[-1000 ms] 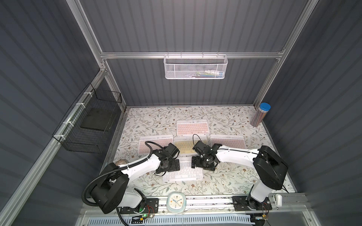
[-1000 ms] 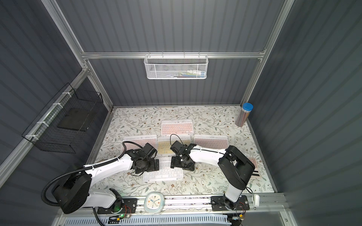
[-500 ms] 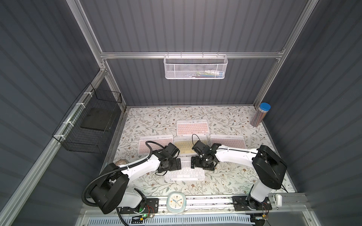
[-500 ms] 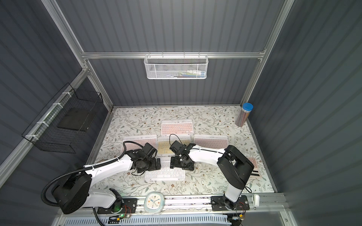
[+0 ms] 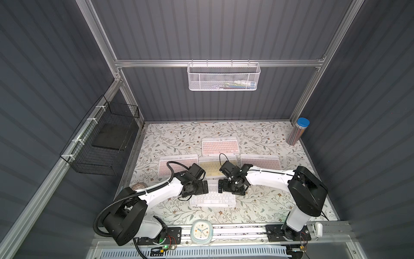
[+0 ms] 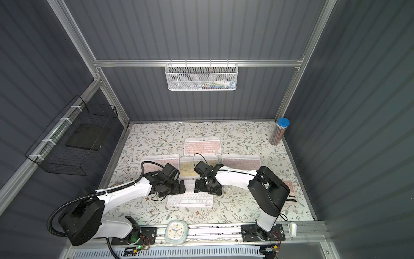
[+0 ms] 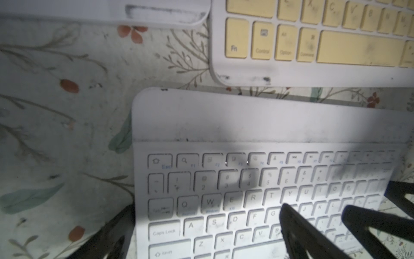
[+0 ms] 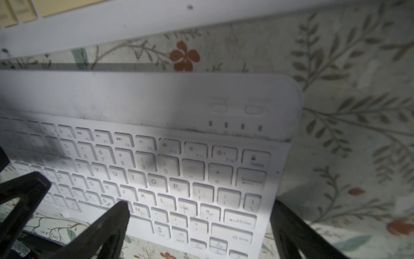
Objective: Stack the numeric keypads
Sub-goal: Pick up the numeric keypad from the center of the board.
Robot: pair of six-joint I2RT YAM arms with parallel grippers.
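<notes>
the white-keyed keypad (image 5: 212,199) lies flat at the near middle of the floral table (image 5: 170,139), just in front of the yellow-keyed keypad (image 5: 211,168). pink-keyed keypads (image 5: 219,145) sit farther back. the left gripper (image 7: 206,208) is spread wide astride its left end and the right gripper (image 8: 200,204) wide astride its right end. neither grips anything.

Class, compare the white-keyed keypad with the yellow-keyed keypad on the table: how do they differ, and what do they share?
The white-keyed keypad has white keys; the yellow-keyed keypad yellow. The white one lies nearer the clock, the yellow one behind it. The open left gripper and right gripper hang over the white one's ends, not the yellow one. Both lie flat, white-framed.
</notes>
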